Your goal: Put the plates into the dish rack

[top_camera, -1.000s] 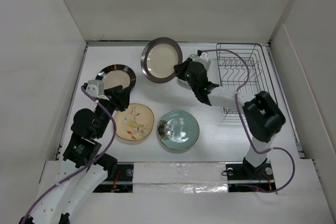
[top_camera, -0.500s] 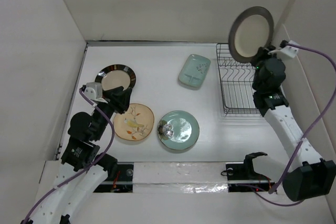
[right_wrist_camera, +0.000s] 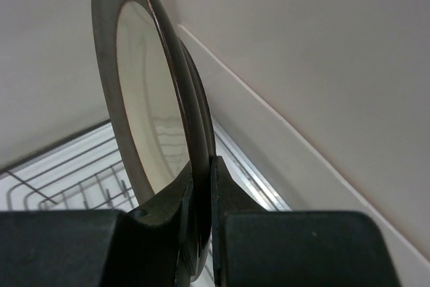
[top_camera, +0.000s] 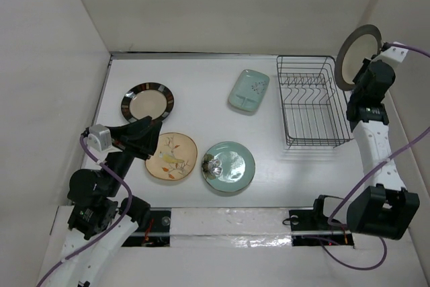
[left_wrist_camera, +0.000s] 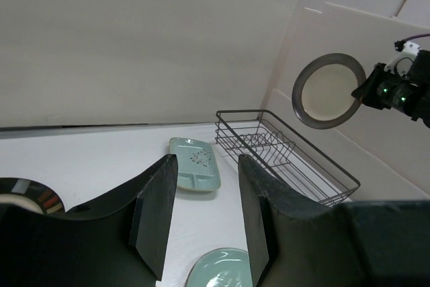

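My right gripper [top_camera: 365, 72] is shut on the rim of a cream plate with a dark rim [top_camera: 354, 54], held upright in the air just right of the empty dark wire dish rack [top_camera: 310, 102]. In the right wrist view the plate [right_wrist_camera: 144, 99] stands on edge between the fingers [right_wrist_camera: 232, 199]. On the table lie the striped dark-rimmed plate [top_camera: 147, 101], the floral plate [top_camera: 172, 156], the round celadon plate [top_camera: 229, 166] and the squarish pale green plate [top_camera: 248, 90]. My left gripper [top_camera: 149, 140] is open and empty, raised near the floral plate's left edge.
White walls enclose the table on the left, back and right. The right wall stands close behind the held plate. The left wrist view shows the rack [left_wrist_camera: 285, 152], the squarish plate [left_wrist_camera: 195, 173] and the held plate [left_wrist_camera: 328, 92].
My right arm has carried the plate from above the rack's back right corner further right, past the rack's edge. My left arm has pulled back toward me, off the striped plate.
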Robot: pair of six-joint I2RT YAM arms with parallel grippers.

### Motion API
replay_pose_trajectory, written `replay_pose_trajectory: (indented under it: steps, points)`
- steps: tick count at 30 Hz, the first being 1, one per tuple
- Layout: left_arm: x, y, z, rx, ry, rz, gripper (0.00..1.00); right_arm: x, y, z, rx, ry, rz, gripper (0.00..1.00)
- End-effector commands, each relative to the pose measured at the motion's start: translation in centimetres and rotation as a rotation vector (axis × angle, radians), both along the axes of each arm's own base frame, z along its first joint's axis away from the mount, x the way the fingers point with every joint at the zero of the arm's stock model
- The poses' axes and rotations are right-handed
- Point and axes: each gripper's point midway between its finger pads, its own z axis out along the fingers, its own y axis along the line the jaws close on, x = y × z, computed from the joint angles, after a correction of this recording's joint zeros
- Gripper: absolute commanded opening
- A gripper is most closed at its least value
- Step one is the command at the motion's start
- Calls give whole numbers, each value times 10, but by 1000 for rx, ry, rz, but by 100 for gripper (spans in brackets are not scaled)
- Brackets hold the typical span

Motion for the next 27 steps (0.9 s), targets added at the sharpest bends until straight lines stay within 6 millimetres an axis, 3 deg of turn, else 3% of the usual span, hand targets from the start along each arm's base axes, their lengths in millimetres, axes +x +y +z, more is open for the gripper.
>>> replay_pose_trajectory:
  steps: [1,5,12,22,27]
  points:
    - [-9,-3,17,-19,-66,-35,38,6,2,103,-160,-266,43,0]
    - [-8,-1,15,-17,-56,-25,38,27,-9,80,-212,-169,31,0]
    - [-6,-2,14,-12,-48,-23,39,53,-11,59,-221,-101,44,0]
    - [0,-5,8,-1,-27,-23,39,57,-19,64,-250,-100,20,0]
    - [-2,-3,9,-4,-34,-20,39,59,-20,45,-231,-74,16,0]
